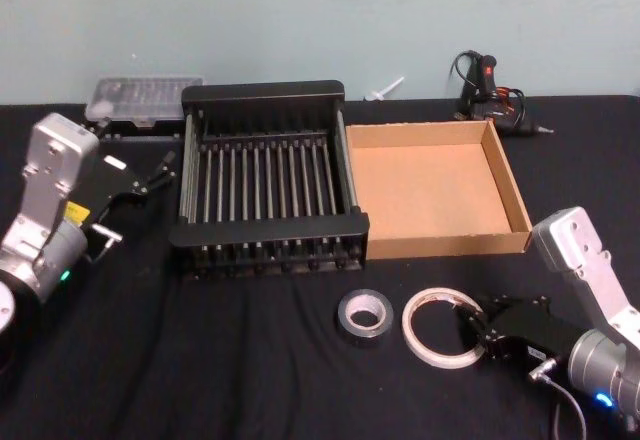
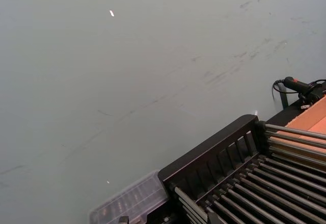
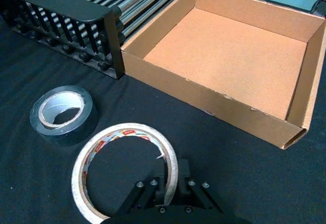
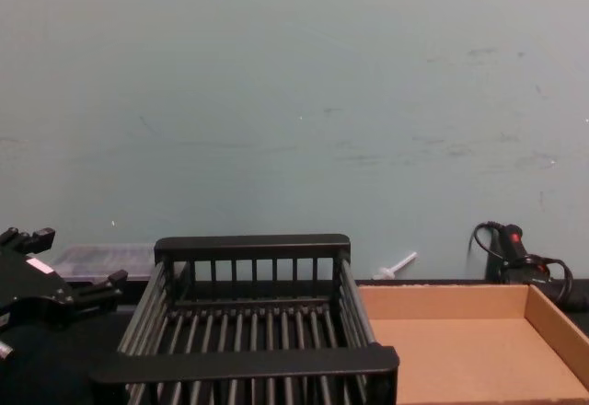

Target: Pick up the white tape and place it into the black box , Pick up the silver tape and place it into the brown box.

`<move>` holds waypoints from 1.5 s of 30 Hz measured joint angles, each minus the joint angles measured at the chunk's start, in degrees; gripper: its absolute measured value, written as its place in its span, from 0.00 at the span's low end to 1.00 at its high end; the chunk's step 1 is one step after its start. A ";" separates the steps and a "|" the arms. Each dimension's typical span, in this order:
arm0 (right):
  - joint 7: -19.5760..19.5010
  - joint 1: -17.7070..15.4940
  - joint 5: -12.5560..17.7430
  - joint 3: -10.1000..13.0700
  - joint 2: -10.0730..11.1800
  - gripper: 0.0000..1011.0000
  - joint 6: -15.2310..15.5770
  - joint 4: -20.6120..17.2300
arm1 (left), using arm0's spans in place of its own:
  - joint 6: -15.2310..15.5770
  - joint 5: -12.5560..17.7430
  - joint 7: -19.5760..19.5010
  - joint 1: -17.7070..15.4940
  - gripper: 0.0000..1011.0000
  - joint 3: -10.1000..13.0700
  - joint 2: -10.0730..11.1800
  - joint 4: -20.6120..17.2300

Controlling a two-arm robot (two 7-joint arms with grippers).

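Observation:
The white tape [image 1: 412, 328] lies flat on the black cloth in front of the brown box [image 1: 508, 188], its red marks showing in the right wrist view [image 3: 81, 169]. My right gripper [image 1: 470, 328] is low at the roll's right side, closing on its rim [image 3: 171, 169], with one finger inside the ring and one outside. The silver tape [image 1: 362, 317] [image 3: 65, 113] lies flat just left of it. The black box [image 1: 265, 91] stands at the centre with nothing in it; the brown box [image 3: 305, 68] is also bare. My left gripper [image 1: 163, 172] [image 4: 83, 256] hangs open beside the crate's left wall.
A clear plastic case [image 1: 140, 100] sits behind the crate at the back left. A black and red glue gun with its cable [image 1: 490, 88] lies at the back right, and a small white item [image 1: 386, 88] behind the boxes. A wall closes off the back.

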 joint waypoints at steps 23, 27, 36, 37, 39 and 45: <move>1.28 -0.73 -0.08 1.73 -0.55 0.09 -0.95 -0.92 | 0.00 0.00 0.00 0.00 0.99 0.00 0.00 0.00; 1.84 -1.09 -0.12 2.83 -0.51 0.09 -1.61 -1.96 | 0.00 0.00 0.00 0.00 0.99 0.00 0.00 0.00; 2.59 -0.85 -0.15 5.24 -0.15 0.09 -3.20 -4.00 | 0.00 0.00 0.00 0.00 0.99 0.00 0.00 0.00; 2.61 -0.50 -0.21 5.53 -0.15 0.09 -3.40 -4.02 | 0.00 0.00 0.00 0.00 0.99 0.00 0.00 0.00; 2.60 -0.04 -0.34 5.78 -0.19 0.09 -3.55 -4.01 | 0.00 0.00 0.00 0.00 0.99 0.00 0.00 0.00; 2.32 2.63 -1.58 6.28 -0.65 0.09 -3.95 -3.01 | 0.00 0.00 0.00 0.00 0.99 0.00 0.00 0.00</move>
